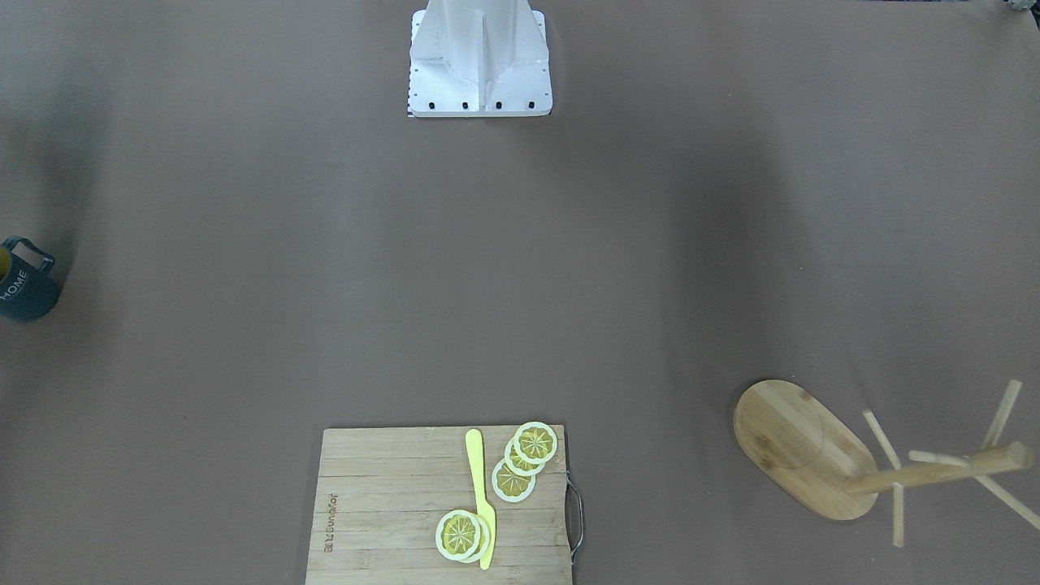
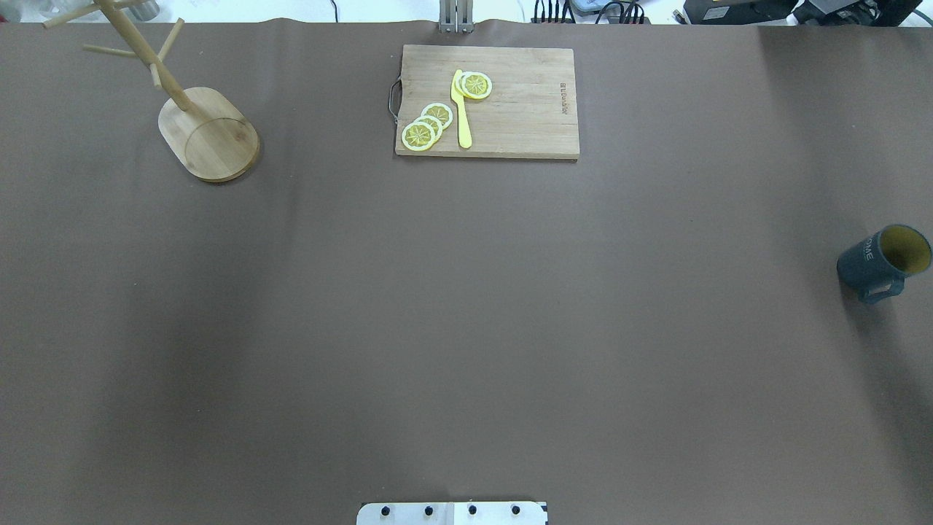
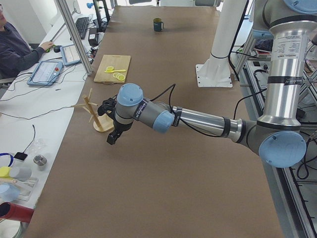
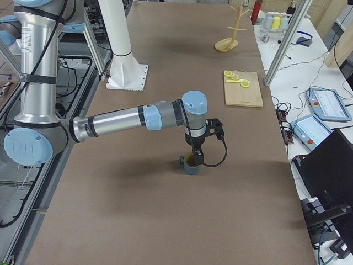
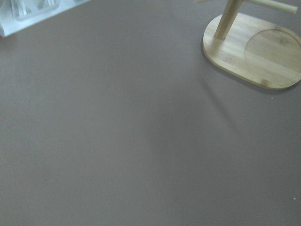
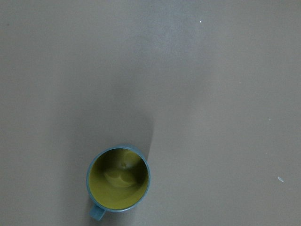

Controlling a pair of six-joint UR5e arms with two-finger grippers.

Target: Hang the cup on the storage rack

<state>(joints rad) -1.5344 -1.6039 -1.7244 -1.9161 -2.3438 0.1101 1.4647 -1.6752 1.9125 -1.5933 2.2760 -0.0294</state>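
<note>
- The cup point(image 2: 882, 261) is seen standing upright on the table point(image 2: 466, 328), well in from its right edge and about midway between the near and far edges. Its yellow inside faces up and its handle is turned toward the robot's side.
- In the exterior right view, the right gripper point(image 4: 197, 157) is held pointing down near the cup point(image 4: 191, 164), well above its rim. The two do not touch.
- In the right wrist view, the cup point(image 6: 118, 181) is seen from straight above, in the lower left of the picture.
- Whether the right gripper's jaws are spread or pressed together cannot be told.
- The storage rack point(image 2: 211, 135) is placed upright near the table's far edge, well in from the left corner, well apart from the cup.
- The left gripper point(image 3: 113, 139) is held above the table just beside the storage rack point(image 3: 101, 124); the state of its jaws cannot be told.
- A cutting board point(image 2: 503, 109) with lemon slices point(image 2: 426, 127) and a yellow knife point(image 2: 461, 109) is laid at the middle of the far edge.
</note>
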